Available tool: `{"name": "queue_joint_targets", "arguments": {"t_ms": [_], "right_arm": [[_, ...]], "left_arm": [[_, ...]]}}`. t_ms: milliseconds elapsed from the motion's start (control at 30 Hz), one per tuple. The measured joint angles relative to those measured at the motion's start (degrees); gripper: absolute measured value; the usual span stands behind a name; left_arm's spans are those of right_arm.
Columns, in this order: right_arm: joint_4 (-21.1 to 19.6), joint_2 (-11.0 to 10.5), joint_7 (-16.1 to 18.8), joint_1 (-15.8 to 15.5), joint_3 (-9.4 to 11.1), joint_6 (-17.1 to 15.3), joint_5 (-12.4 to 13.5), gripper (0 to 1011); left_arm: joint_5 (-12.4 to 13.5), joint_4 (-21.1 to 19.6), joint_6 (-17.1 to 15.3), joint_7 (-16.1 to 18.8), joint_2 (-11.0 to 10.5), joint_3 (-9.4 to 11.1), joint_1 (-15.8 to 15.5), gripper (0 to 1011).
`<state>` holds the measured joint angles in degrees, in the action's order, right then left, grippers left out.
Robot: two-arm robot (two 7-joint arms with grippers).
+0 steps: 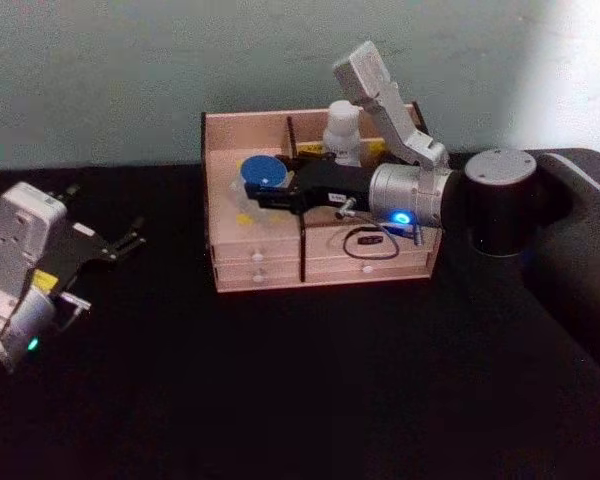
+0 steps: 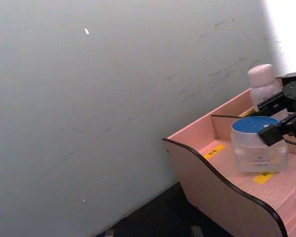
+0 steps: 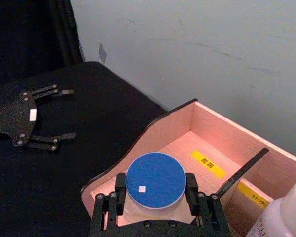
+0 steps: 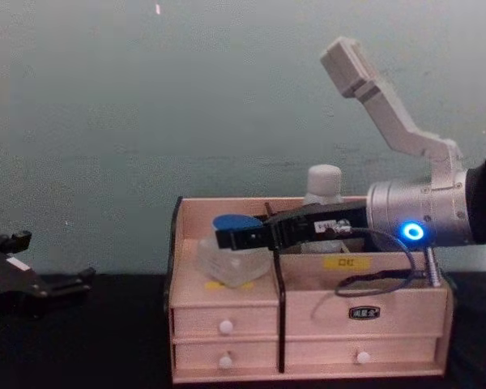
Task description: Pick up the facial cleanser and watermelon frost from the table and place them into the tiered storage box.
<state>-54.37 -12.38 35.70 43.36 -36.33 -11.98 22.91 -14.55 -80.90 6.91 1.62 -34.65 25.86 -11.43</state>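
The light wooden tiered storage box (image 1: 320, 268) stands at the back of the black table. In its left compartment sits a clear jar with a blue lid (image 1: 264, 172), and my right gripper (image 1: 265, 190) is shut on it, one finger on each side of the lid (image 3: 155, 180). The jar's base appears to rest on the compartment floor (image 2: 259, 143). A white capped bottle (image 1: 342, 130) stands upright in the back right compartment. I cannot tell which of the two is the facial cleanser and which the watermelon frost. My left gripper (image 1: 130, 243) is open, low over the table to the left.
The right arm's forearm (image 1: 410, 195) crosses above the box's right half and its drawers. A dark divider (image 3: 241, 170) separates the two compartments. A pale wall (image 4: 186, 97) rises close behind the box. Bare black table (image 1: 310, 390) lies in front.
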Motion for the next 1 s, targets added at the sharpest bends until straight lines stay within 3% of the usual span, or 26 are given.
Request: {"name": "queue_joint_targets", "arguments": {"t_ms": [367, 700, 1000], "right_arm": [[-0.04, -0.04, -0.04, -0.04, -0.06, -0.04, 0.03, 726], [-0.11, -0.05, -0.06, -0.04, -0.08, -0.08, 0.08, 991], [-0.11, -0.08, -0.06, -0.04, -0.08, -0.07, 0.09, 1002]], "left_arm": [[0.0, 0.0, 0.0, 0.0, 0.0, 0.0, 0.0, 1001], [0.0, 0.0, 0.0, 0.0, 0.0, 0.0, 0.0, 1001], [0.0, 0.0, 0.0, 0.0, 0.0, 0.0, 0.0, 1001]]}}
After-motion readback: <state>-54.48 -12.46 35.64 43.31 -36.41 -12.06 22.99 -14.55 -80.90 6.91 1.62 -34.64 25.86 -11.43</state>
